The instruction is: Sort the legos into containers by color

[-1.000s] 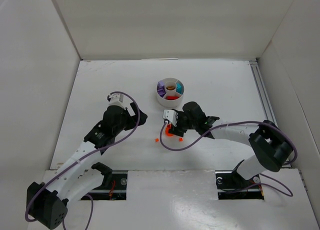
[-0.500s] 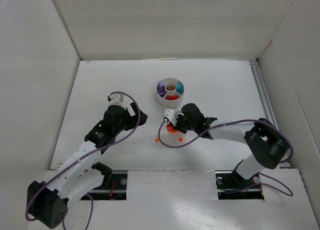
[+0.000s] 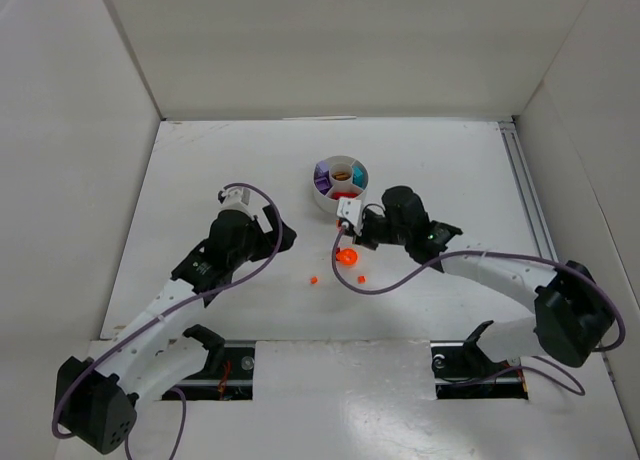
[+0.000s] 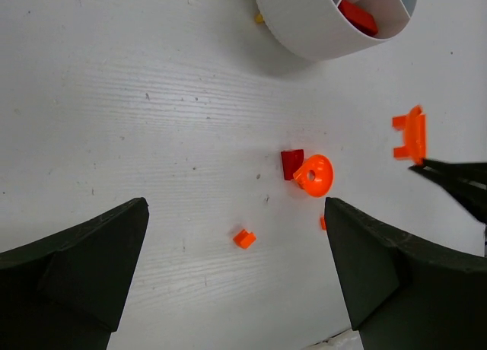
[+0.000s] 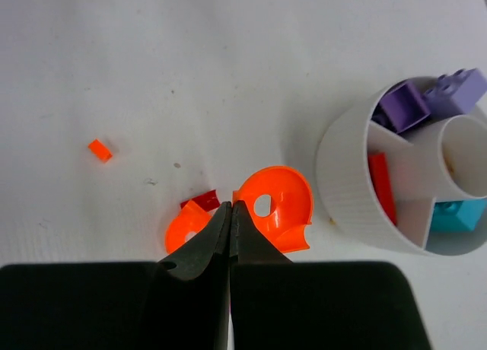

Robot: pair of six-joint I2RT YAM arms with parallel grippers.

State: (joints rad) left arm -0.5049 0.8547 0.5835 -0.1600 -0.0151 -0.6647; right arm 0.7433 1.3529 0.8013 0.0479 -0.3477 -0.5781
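My right gripper [image 5: 231,207] is shut on the edge of an orange half-round lego with a hole [image 5: 275,205], held above the table just in front of the white dish [image 5: 346,182]. The left wrist view shows that lego [image 4: 411,135] pinched at the black fingertips [image 4: 449,176]. On the table below lie another orange round piece [image 5: 183,227], a dark red piece [image 5: 202,201] and a tiny orange brick [image 5: 99,149]. The dish sections hold purple [image 5: 415,100], red [image 5: 380,186] and teal [image 5: 455,214] legos. My left gripper [image 4: 236,213] hangs open behind and left of the tiny orange brick [image 4: 244,238].
The dish [image 3: 341,185] sits mid-table, with the loose pieces [image 3: 346,256] just in front of it between the two arms. Another small orange bit [image 3: 360,278] lies beside them. White walls ring the table on three sides.
My right gripper closed on the orange half-round lego and rose with it, shifting back and right toward the dish. The left arm has barely moved and stays open.
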